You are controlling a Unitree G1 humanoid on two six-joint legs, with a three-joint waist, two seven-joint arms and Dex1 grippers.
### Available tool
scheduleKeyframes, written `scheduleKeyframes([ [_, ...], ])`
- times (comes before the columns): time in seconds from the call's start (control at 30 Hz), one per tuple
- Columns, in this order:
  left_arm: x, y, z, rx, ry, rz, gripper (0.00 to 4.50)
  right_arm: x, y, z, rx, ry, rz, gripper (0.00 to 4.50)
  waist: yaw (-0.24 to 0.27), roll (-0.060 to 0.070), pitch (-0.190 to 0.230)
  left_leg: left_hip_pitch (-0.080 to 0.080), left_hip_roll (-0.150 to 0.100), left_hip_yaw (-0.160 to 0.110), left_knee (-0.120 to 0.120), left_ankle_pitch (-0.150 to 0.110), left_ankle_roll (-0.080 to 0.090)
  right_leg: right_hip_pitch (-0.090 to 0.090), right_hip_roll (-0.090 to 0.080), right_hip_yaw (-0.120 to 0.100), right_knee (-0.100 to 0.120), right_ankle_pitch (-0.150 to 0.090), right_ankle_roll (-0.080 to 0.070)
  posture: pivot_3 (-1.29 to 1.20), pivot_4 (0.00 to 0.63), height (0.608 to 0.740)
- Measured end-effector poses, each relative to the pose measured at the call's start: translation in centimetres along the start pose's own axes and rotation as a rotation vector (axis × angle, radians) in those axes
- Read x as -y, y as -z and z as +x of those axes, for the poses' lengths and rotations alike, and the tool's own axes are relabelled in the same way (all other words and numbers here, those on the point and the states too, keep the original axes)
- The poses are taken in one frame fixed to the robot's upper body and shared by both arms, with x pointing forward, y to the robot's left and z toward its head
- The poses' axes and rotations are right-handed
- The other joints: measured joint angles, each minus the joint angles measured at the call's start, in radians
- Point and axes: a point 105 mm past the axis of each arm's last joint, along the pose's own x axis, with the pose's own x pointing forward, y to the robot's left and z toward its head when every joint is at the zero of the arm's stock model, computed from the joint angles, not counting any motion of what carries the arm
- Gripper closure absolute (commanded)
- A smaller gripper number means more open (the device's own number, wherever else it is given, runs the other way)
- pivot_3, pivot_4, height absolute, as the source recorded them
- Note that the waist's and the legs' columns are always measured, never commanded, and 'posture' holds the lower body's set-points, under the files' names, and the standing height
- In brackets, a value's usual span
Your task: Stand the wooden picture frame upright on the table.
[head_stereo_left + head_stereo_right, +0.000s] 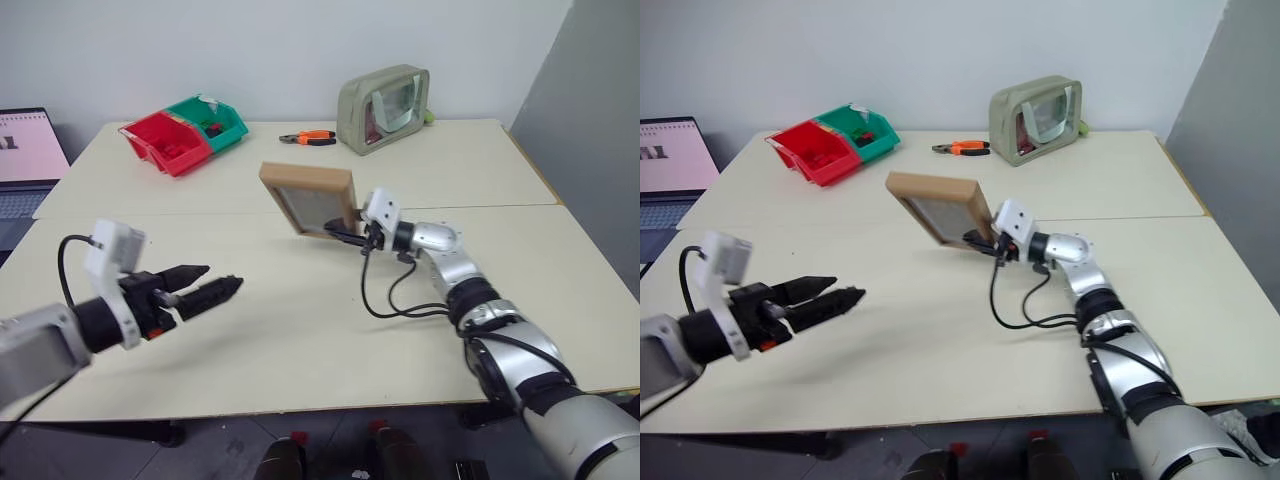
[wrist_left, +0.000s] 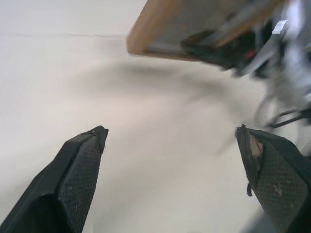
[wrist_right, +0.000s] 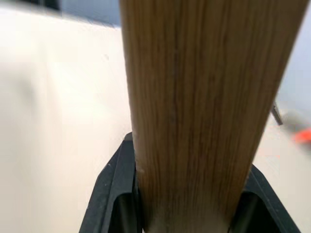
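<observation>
The wooden picture frame (image 1: 312,200) hangs tilted over the middle of the table (image 1: 300,340), its pale pane facing me and a shadow under it. My right gripper (image 1: 345,232) is shut on the frame's lower right corner. In the right wrist view the light wood edge (image 3: 194,97) rises between the black fingers (image 3: 114,189). My left gripper (image 1: 220,278) is open at the front left, well apart from the frame, pointing towards it. In the left wrist view its spread fingers (image 2: 77,170) have bare tabletop between them, and the frame (image 2: 160,24) lies beyond.
A red bin (image 1: 165,145) and a green bin (image 1: 215,120) sit at the back left. Orange-handled pliers (image 1: 310,138) and a grey-green pouch (image 1: 385,108) lie at the back. A laptop (image 1: 25,150) stands off the table's left side.
</observation>
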Motion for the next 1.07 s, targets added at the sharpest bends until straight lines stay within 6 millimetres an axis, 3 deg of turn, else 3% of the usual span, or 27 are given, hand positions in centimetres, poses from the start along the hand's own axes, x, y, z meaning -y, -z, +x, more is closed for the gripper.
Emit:
scheduleKeyframes([
  [0.13, 0.4, 1.6, 1.3, 0.057, -0.069, 0.093, 0.0, -0.9, 2.0, 1.2, -0.033, 0.02, 0.256, 3.16, 0.024, 0.0, 0.0, 0.0, -0.003, 0.001, 0.0, 0.0, 0.0, 0.0, 0.002, 0.0, 0.0, 0.0, 0.0, 0.0, 0.15, 0.74],
  [0.27, 0.8, 2.3, 2.0, 0.102, -0.087, 0.103, 0.0, -2.5, 4.7, 1.7, -0.059, 0.047, 0.4, 3.16, 0.026, 0.0, 0.0, -0.001, -0.003, 0.002, 0.0, 0.0, 0.0, -0.001, 0.002, 0.001, 0.0, 0.0, 0.0, 0.0, 0.15, 0.74],
  [0.33, 0.7, 2.4, 2.1, 0.111, -0.1, 0.117, 0.0, -2.7, 4.9, 1.8, -0.05, 0.056, 0.434, 3.16, 0.022, 0.0, 0.0, 0.0, -0.003, 0.002, 0.0, 0.0, 0.0, -0.001, 0.002, 0.001, 0.0, 0.0, 0.0, 0.0, 0.15, 0.74],
  [0.4, 0.6, 2.4, 2.2, 0.116, -0.108, 0.141, 0.0, -2.7, 5.1, 1.8, -0.049, 0.071, 0.462, 2.46, 0.017, 0.0, -0.001, 0.0, -0.003, 0.002, 0.0, 0.0, 0.0, -0.001, 0.003, 0.001, 0.0, 0.0, 0.0, 0.0, 0.15, 0.74],
  [0.43, 0.6, 2.4, 2.2, 0.112, -0.105, 0.146, 0.0, -2.7, 5.3, 1.8, -0.058, 0.078, 0.472, 2.43, 0.017, 0.0, -0.001, 0.0, -0.003, 0.002, 0.0, 0.0, 0.0, -0.001, 0.006, 0.0, 0.0, 0.0, 0.0, 0.0, 0.15, 0.74],
  [0.53, 0.2, 2.6, 2.5, 0.105, -0.098, 0.142, 0.0, -3.4, 6.8, 1.2, -0.076, 0.089, 0.509, 1.51, 0.018, 0.0, -0.001, 0.0, -0.003, 0.002, 0.0, 0.0, 0.0, -0.001, 0.006, 0.001, 0.0, 0.0, 0.0, 0.0, 0.15, 0.74],
  [0.63, 0.1, 2.3, 3.0, 0.107, -0.066, 0.147, 0.0, -3.4, 6.9, 0.5, -0.094, 0.064, 0.44, 0.87, 0.018, -0.001, -0.001, 0.0, -0.003, 0.001, 0.0, 0.0, 0.0, -0.001, 0.006, 0.0, 0.0, 0.0, 0.0, 0.0, 0.15, 0.74],
  [0.77, -0.8, 2.4, 3.2, 0.07, -0.041, 0.172, 0.0, -3.5, 7.6, -3.3, -0.145, 0.028, 0.275, 0.01, 0.032, 0.0, -0.002, 0.0, -0.003, 0.0, 0.0, 0.0, 0.0, 0.001, 0.005, -0.001, -0.001, 0.0, 0.001, 0.0, 0.15, 0.74],
  [0.93, -3.2, 2.0, 2.9, -0.01, -0.006, 0.202, 0.0, -2.5, 7.7, -12.7, -0.368, 0.096, 0.171, 0.01, 0.051, 0.002, -0.002, 0.001, -0.004, -0.002, 0.001, 0.0, 0.001, 0.005, 0.0, -0.003, -0.003, -0.001, 0.002, 0.0, 0.15, 0.74],
  [1.0, -4.7, 1.4, 2.5, -0.041, -0.013, 0.203, 0.0, -1.8, 6.5, -15.9, -0.459, 0.16, 0.178, 0.01, 0.041, 0.002, -0.001, 0.001, -0.004, 0.0, 0.001, 0.0, 0.001, 0.005, 0.001, -0.003, -0.004, -0.002, 0.002, 0.0, 0.15, 0.74],
  [1.07, -5.7, 0.2, 2.3, -0.048, -0.004, 0.21, 0.0, -1.5, 3.3, -16.5, -0.446, 0.186, 0.175, 0.01, 0.027, 0.003, -0.001, 0.003, -0.003, 0.001, 0.0, -0.001, 0.001, 0.005, 0.005, -0.001, -0.005, -0.004, 0.005, 0.0, 0.15, 0.74],
])
